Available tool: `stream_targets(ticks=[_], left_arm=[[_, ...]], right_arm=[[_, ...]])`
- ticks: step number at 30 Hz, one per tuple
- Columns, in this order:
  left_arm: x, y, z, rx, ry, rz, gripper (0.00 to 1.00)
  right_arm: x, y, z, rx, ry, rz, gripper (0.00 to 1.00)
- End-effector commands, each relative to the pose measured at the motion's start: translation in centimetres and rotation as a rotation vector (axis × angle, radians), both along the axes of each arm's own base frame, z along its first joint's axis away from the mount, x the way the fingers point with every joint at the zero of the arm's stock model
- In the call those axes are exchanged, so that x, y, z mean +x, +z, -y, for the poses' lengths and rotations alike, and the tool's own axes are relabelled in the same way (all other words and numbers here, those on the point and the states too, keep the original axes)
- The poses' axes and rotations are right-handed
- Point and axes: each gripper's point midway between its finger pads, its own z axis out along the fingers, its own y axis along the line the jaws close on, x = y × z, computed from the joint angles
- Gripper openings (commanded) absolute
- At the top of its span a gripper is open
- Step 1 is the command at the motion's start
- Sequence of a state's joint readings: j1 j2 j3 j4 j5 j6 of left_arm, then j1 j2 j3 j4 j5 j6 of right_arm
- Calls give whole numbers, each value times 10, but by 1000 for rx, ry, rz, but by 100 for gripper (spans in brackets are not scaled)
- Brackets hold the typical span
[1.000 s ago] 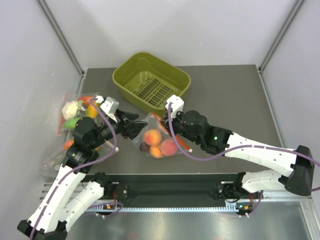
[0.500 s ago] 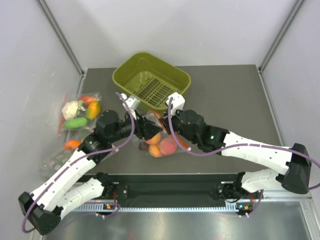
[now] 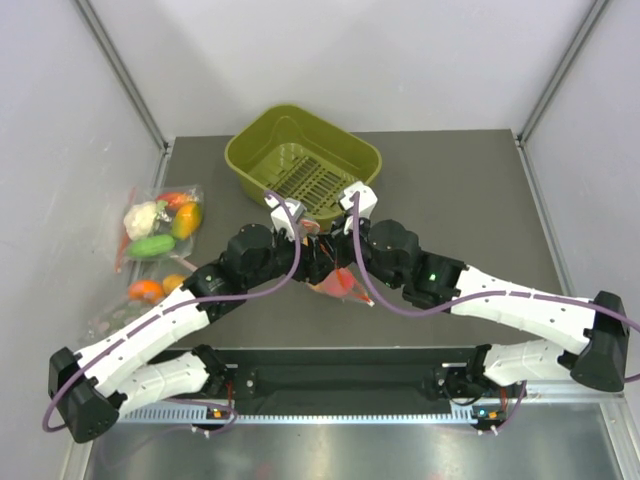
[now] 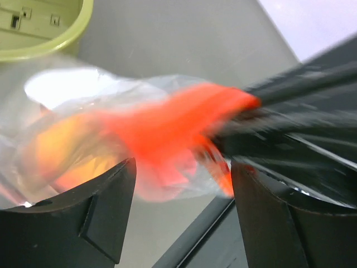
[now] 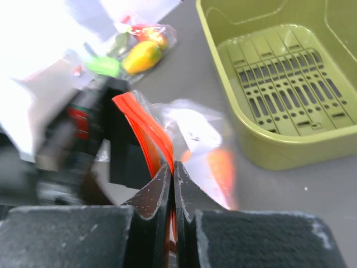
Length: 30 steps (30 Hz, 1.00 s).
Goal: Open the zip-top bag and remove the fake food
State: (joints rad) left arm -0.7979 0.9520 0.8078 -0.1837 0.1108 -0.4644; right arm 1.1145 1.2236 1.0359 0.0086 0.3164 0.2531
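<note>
The zip-top bag (image 3: 341, 286) hangs bunched between my two grippers at the table's middle, and its orange-red zip strip (image 5: 146, 129) runs up from my right fingers. My right gripper (image 5: 173, 166) is shut on that strip; it also shows in the top view (image 3: 346, 262). My left gripper (image 4: 183, 167) is open, its jaws wide apart around the bag (image 4: 128, 128), close beside the right gripper in the top view (image 3: 318, 258). Fake food shows only as blurred orange shapes inside the plastic (image 4: 58, 153) (image 5: 222, 167).
An olive-green slotted basket (image 3: 352, 152) stands behind the grippers. Two other clear bags of vegetables lie at the left edge (image 3: 158, 224) (image 3: 138, 296). A black rail (image 3: 340, 375) runs along the near edge.
My left arm has swung right from the vegetable bags to the zip-top bag. The bag has been drawn up and bunched, so the fruits, plain before, are mostly hidden.
</note>
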Motion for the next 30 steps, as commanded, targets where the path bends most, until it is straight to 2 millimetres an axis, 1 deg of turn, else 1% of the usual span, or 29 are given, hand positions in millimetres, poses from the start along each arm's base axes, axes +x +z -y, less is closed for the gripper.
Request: stream_targets(ticks=[1, 2, 3, 5, 6, 7, 9, 10, 11, 13, 17, 18, 19, 20, 21, 22, 23, 24, 28, 30], left_arm=[[12, 18, 6, -16, 35, 65, 73], [12, 19, 6, -16, 38, 69, 71], [12, 19, 5, -13, 40, 77, 58], [12, 19, 2, -2, 44, 84, 41], [12, 19, 0, 5, 48, 89, 32], [11, 21, -3, 7, 53, 96, 27], [8, 20, -8, 27, 51, 102, 19], [11, 19, -13, 43, 80, 109, 11], [10, 15, -17, 65, 86, 101, 7], [11, 18, -23, 80, 99, 119, 0], [12, 20, -39, 139, 144, 128, 0], [13, 20, -45, 174, 160, 125, 0], [13, 20, -49, 191, 170, 126, 0], [13, 21, -52, 207, 176, 125, 0], [14, 24, -55, 223, 185, 131, 0], [13, 21, -58, 247, 184, 122, 0], [13, 23, -60, 263, 182, 128, 0], [15, 21, -62, 284, 192, 126, 0], [19, 7, -73, 392, 215, 107, 0], [20, 0, -72, 417, 203, 95, 0]], right_arm=[[-13, 31, -8, 114, 47, 28, 0], [-12, 32, -7, 114, 43, 30, 0], [-12, 29, -7, 110, 40, 27, 0], [-9, 25, -3, 95, 16, 27, 0], [-9, 26, 0, 94, 10, 31, 0], [-8, 23, 3, 84, 1, 29, 0], [-7, 21, 11, 73, -27, 34, 0], [-6, 20, 14, 70, -37, 36, 0], [-4, 19, 18, 66, -55, 37, 0], [-3, 16, 27, 58, -77, 37, 0], [1, 5, 45, 36, -139, 25, 0], [3, 2, 52, 41, -162, 20, 0], [4, -10, 59, 1, -179, 2, 0], [7, -15, 66, -13, -204, -4, 0], [11, -25, 75, -21, -231, -21, 0], [13, -32, 81, -33, -247, -32, 0], [15, -38, 85, -37, -258, -45, 0], [20, -47, 96, -40, -289, -62, 0], [28, -71, 119, -62, -362, -103, 0], [32, -83, 130, -74, -397, -126, 0]])
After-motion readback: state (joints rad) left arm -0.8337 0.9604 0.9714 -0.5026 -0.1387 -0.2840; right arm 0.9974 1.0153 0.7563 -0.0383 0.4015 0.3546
